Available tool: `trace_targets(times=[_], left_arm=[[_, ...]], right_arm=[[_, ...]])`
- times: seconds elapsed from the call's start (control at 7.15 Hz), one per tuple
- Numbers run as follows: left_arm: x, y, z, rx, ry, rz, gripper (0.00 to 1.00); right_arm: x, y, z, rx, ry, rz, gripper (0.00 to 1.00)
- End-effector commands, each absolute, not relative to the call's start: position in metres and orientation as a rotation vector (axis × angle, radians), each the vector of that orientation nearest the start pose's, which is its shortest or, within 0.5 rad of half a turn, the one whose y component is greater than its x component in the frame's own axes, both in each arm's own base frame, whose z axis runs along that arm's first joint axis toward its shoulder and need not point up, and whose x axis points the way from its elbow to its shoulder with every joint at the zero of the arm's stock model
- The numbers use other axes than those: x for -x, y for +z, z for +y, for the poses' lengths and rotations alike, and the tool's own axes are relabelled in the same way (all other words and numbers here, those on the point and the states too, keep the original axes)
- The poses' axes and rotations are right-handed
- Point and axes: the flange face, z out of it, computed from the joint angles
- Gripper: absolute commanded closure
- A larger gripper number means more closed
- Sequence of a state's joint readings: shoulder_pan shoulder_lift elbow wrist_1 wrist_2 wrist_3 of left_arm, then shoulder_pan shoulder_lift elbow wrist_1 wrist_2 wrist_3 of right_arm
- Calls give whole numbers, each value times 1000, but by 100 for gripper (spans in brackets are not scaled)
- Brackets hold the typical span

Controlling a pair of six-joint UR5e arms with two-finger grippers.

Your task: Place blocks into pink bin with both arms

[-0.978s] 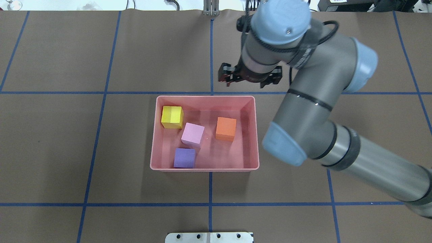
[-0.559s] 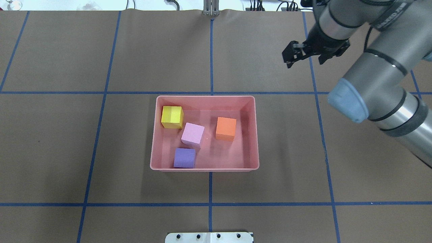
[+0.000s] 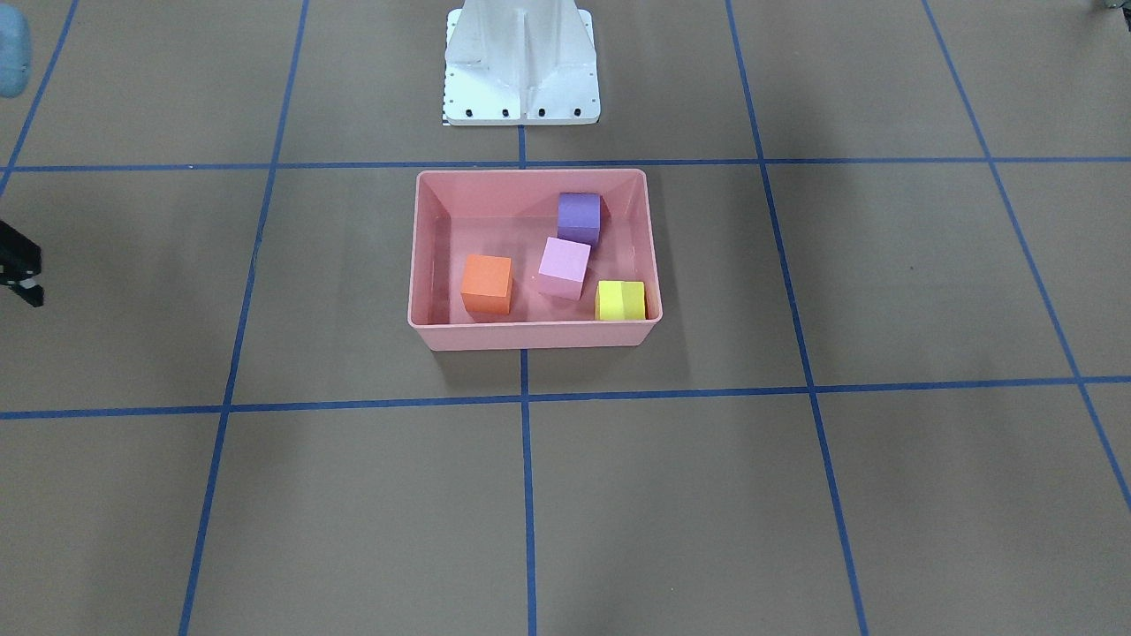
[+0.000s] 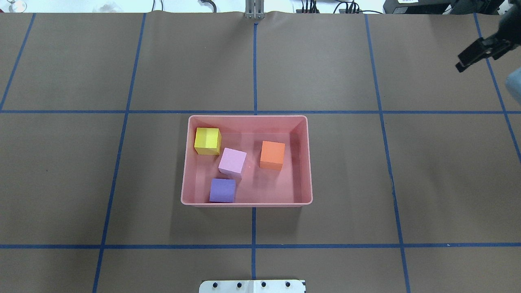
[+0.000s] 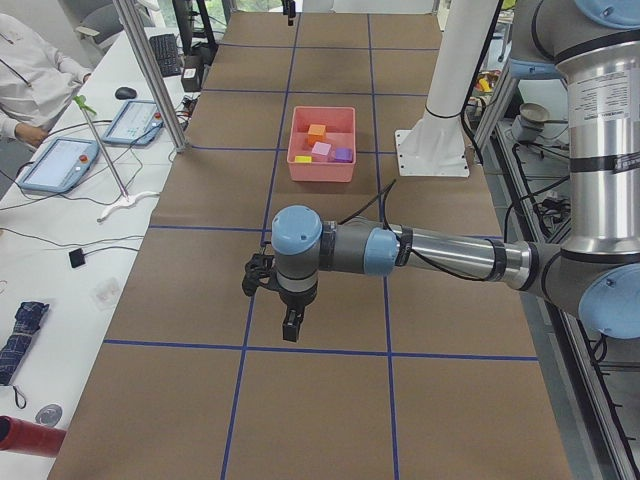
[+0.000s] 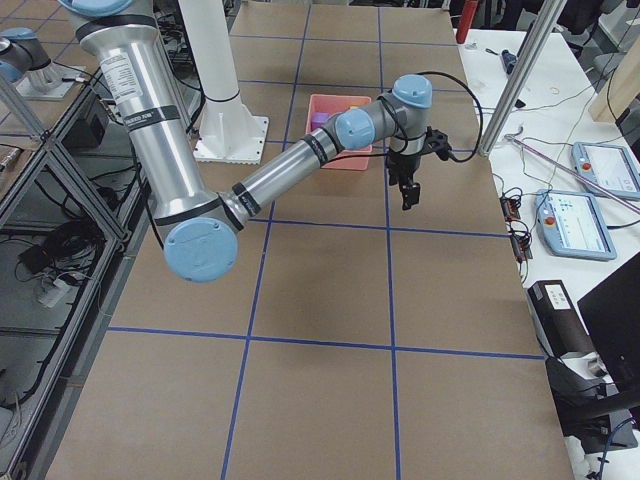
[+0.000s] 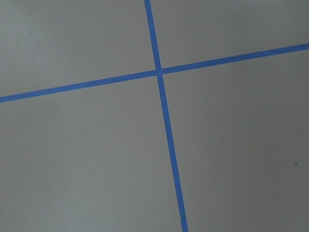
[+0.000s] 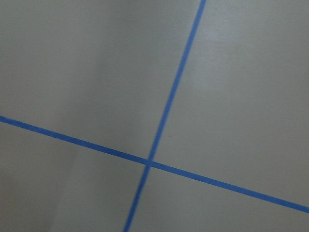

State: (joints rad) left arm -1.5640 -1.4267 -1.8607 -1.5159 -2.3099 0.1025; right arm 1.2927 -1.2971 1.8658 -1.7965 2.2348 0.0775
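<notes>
Brown table (image 4: 325, 183), blue tape grid (image 4: 254, 61), pink bin (image 4: 248, 117)

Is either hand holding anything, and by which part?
Nothing: the orange block, yellow block, purple block and pink block all lie in the pink bin, far from the right hand and left hand.

Shallow salmon-pink bin (image 4: 246, 202), upright, holding four cubes: yellow block (image 4: 207, 141) in far-left corner, lilac block (image 4: 232, 161) just beside it, purple block (image 4: 222, 190) against near wall, orange block (image 4: 272, 155) apart, rightward.
</notes>
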Motion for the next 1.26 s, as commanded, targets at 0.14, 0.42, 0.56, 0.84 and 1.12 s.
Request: trace_targets(times=[0.14,0.42,0.56,0.84,1.12], left_arm=[[62,590,-427,-121,143,732,0],[62,592,-427,-115,137,732,0],[62,591,-427,-118,138,732,0],[62,590,-427,-120,140,733,0],[62,589,-427,-123,143,733,0]], right_arm=[[-13,537,-491,-98,-273,-691,0],[-47,594,-440,-11,-178,-690,0],[-65,606,-424,-37,-168,-689,0],[-77,616,-407,-54,-143,-692,0],[-77,619,-407,-46,-135,-693,0]])
